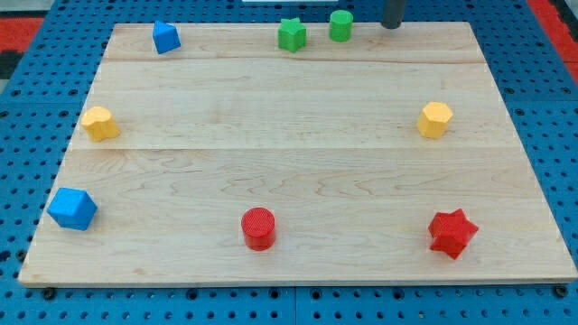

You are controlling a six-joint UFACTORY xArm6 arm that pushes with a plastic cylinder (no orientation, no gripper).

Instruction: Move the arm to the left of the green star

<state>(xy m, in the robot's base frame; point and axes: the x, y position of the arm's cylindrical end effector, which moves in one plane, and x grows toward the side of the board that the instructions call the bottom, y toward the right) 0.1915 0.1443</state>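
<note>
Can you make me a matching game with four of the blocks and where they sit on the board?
Things:
1. green star
2. red cylinder
3. red star
4. yellow block nearest the view's right edge

Places:
A. bottom right corner of the view
B. top edge, beside the green cylinder
C. right side, about halfway up
D. bottom edge, near the middle

Pairs: 1-B, 2-D, 3-A, 4-C

My tip is at the top, right of both green blocks.

Green star (292, 35) — flat on the board, near the view's top edge.
</note>
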